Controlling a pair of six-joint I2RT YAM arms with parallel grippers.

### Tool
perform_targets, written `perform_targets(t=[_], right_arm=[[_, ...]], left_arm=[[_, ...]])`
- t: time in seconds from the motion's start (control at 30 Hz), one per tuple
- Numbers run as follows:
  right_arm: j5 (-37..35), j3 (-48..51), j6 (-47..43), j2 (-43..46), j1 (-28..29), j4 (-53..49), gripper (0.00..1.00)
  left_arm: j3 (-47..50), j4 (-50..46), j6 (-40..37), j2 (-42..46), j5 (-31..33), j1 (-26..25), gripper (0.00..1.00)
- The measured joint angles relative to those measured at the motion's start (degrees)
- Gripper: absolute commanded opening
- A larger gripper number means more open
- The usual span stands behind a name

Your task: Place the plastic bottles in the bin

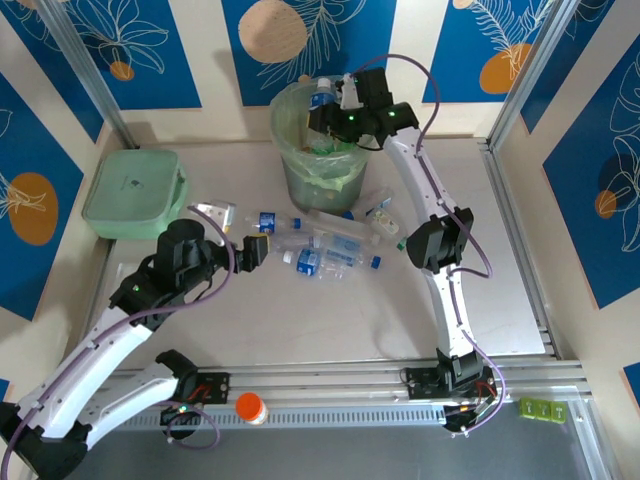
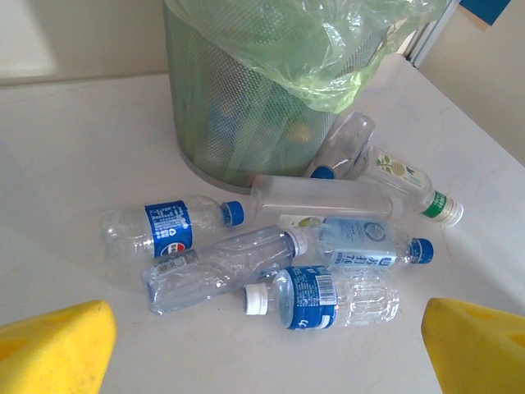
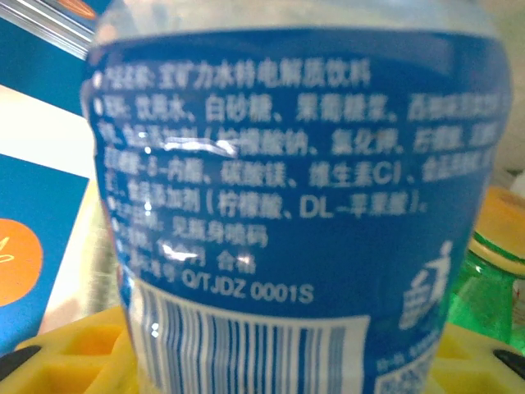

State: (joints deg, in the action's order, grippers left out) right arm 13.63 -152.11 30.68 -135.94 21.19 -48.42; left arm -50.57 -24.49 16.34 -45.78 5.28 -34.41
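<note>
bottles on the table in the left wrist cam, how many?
7: blue-label bottle left, crushed clear bottle beside it, white-capped bottle nearest, blue-capped bottle right, long clear bottle behind, leaning bottle against the bin, green-capped bottle far right. More may hide underneath.

A mint-green box (image 1: 135,193) lies left, an orange-capped jar (image 1: 251,408) nearer.

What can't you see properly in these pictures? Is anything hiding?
- How many bottles lie in the bin: top view, the right gripper and its blue-labelled bottle cover the opening.
- That bottle's cap and base: right wrist view, cut off by the picture's edges.
- Small print on the bottles on the table: top view, too small.
- Most of the left gripper: left wrist view, cut off by the bottom edge.
</note>
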Motion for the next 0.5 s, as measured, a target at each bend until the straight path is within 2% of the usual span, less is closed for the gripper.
perform_targets(t=[0.13, 0.33, 0.5], right_arm=[[-0.9, 0.0, -0.6, -1.6, 0.6, -1.0, 0.56], [-1.7, 0.0, -2.0, -2.6, 1.6, -2.2, 0.78], [-1.9, 0.0, -2.4, -2.6, 1.6, -2.5, 0.86]], left_arm=[[0.1, 0.0, -0.2, 0.7, 1.0, 0.0, 0.96], [0.1, 0.0, -0.1, 0.7, 3.9, 0.0, 0.97], [0.1, 0.0, -0.1, 0.7, 5.7, 0.2, 0.97]])
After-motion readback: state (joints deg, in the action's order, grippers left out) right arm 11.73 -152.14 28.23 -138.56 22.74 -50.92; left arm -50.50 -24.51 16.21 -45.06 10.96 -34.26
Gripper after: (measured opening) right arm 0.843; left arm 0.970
